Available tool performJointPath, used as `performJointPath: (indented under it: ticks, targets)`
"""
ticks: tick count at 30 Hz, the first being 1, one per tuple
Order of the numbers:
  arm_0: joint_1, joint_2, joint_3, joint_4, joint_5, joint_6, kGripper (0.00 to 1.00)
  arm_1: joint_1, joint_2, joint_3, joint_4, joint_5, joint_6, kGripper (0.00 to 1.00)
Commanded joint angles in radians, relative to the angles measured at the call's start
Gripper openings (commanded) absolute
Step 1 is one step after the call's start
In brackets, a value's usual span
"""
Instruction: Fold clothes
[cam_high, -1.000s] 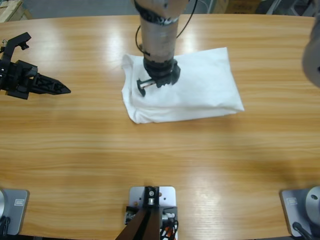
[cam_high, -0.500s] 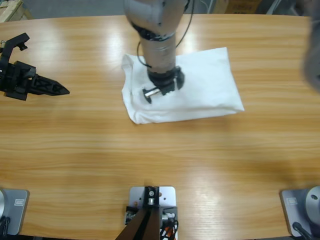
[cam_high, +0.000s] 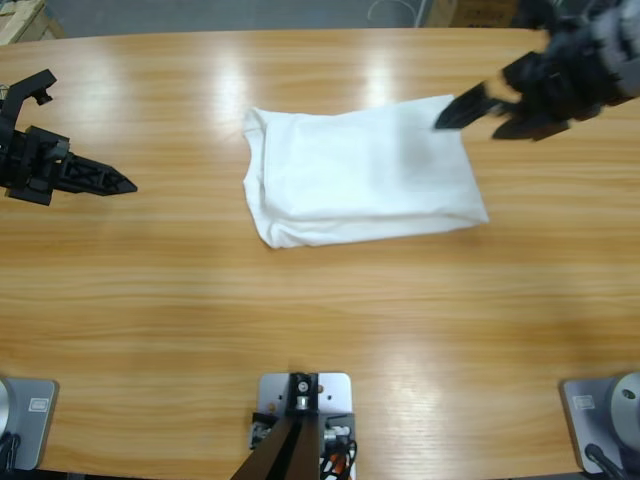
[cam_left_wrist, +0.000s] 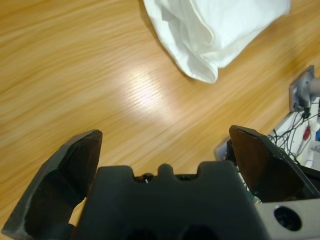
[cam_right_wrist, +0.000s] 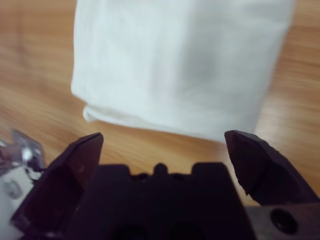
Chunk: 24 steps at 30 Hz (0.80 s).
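T-shirt (cam_high: 365, 175), white and plain, lay folded into a thick oblong packet on the wooden table (cam_high: 320, 320), slightly above and right of the table's middle in the high view. Its far edge was cut off at the top of both wrist views; no neck, sleeve or print could be made out. The left wrist view alone showed the stacked folds and a rounded hem at the packet's corner (cam_left_wrist: 200, 35); the right wrist view showed one smooth face with a thin lower layer, possibly a tucked edge. The right gripper (cam_high: 478, 112), blurred, hung over the packet's upper right corner, jaws spread wide and empty. The left gripper (cam_high: 118, 184) stood well apart at the table's left edge, jaws likewise wide, holding nothing.
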Motion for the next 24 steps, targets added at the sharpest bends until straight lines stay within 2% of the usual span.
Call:
performJointPath:
  ticks: [1,4,6,8,12,18,24]
  targets:
    - [0.004,0.011,0.023,-0.01,-0.011,0.006,0.996,-0.293,0.114,0.095,-0.128,0.273,-0.19,0.913]
    - [0.004,0.027,0.019,-0.011,-0.011,0.006,0.996,-0.348,0.21,0.093,-0.166,0.381,-0.261,0.904]
    - [0.004,0.037,0.016,-0.009,-0.011,0.006,0.996,-0.364,0.258,0.088,-0.175,0.404,-0.308,0.899]
    - [0.004,0.044,0.014,-0.009,-0.009,0.006,0.996,-0.379,0.289,0.09,-0.174,0.394,-0.337,0.895]
    - [0.004,0.06,0.009,-0.009,-0.007,0.006,0.996,-0.379,0.326,0.136,-0.183,0.303,-0.347,0.895]
    - [0.002,0.059,0.008,-0.008,-0.008,0.003,0.996,-0.379,0.393,0.23,-0.304,0.304,-0.351,0.895]
    - [-0.004,0.06,0.007,-0.008,-0.007,0.0,0.991,-0.377,0.428,0.23,-0.338,0.318,-0.351,0.895]
